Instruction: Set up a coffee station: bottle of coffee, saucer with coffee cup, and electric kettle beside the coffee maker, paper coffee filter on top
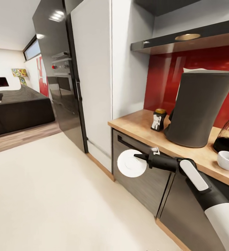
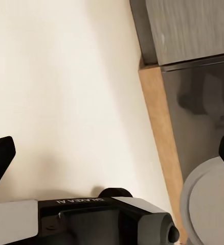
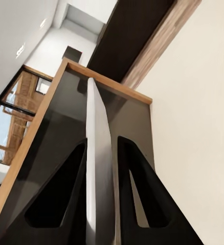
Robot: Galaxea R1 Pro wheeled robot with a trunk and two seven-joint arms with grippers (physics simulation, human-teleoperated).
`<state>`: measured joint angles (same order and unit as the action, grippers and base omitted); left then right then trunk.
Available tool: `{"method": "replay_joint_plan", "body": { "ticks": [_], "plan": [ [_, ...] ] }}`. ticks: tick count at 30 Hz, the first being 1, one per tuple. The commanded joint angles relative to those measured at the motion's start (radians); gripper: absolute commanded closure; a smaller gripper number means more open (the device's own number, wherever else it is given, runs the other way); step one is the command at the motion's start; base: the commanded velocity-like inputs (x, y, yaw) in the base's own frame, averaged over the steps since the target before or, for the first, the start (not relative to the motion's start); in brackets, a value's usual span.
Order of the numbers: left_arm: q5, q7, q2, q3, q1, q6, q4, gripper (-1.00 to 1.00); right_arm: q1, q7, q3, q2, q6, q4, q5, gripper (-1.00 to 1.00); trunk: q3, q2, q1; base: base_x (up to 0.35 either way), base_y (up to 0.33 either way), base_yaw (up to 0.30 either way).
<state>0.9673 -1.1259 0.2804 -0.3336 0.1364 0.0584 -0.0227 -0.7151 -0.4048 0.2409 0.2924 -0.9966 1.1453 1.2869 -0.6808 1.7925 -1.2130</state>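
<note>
Right hand (image 1: 141, 156) (arm stretched forward) pinches the saucer (image 1: 131, 163) edge-on, beside the countertop (image 1: 135, 126).

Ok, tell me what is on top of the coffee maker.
In the head view something white and folded, perhaps a paper filter, pokes above the rim of the dark coffee maker on the countertop. The rim hides the rest of it and the inside.

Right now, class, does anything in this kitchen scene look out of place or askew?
The saucer is off the countertop, pinched edge-on in the right hand out in front of the cabinet, while the coffee cup sits bare on the counter. The paper filter already tops the coffee maker.
</note>
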Motion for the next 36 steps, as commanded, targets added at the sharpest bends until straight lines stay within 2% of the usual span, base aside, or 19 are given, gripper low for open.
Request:
{"method": "replay_joint_plan", "body": {
  "ticks": [1,8,17,31,36],
  "plan": [
    [0.007,-0.002,0.0,-0.008,0.0,0.006,0.0,-1.0,-0.001,-0.011,0.002,0.001,0.0,-0.001,-0.006,1.0,-0.001,0.0,0.0,0.0,0.0,-0.259],
    [0.007,0.0,0.0,-0.008,0.0,0.006,0.0,-1.0,-0.001,-0.011,0.002,0.0,0.0,-0.002,-0.006,1.0,-0.001,0.0,0.0,0.003,0.019,-0.237],
    [0.007,0.0,0.0,-0.008,0.0,0.006,0.0,-1.0,-0.001,-0.011,0.002,0.001,0.0,-0.002,-0.006,1.0,-0.001,0.0,0.0,0.07,0.185,-0.149],
    [0.007,-0.001,0.0,-0.008,0.0,0.006,0.0,-1.0,-0.001,-0.011,0.002,0.001,0.0,-0.002,-0.006,1.0,-0.001,0.0,0.0,0.004,0.014,-0.272],
    [0.007,0.0,0.0,-0.008,0.0,0.006,0.0,-1.0,-0.001,-0.011,0.002,0.0,0.0,-0.002,-0.006,1.0,-0.001,0.0,0.0,0.0,0.214,-0.059]
  ]
}}
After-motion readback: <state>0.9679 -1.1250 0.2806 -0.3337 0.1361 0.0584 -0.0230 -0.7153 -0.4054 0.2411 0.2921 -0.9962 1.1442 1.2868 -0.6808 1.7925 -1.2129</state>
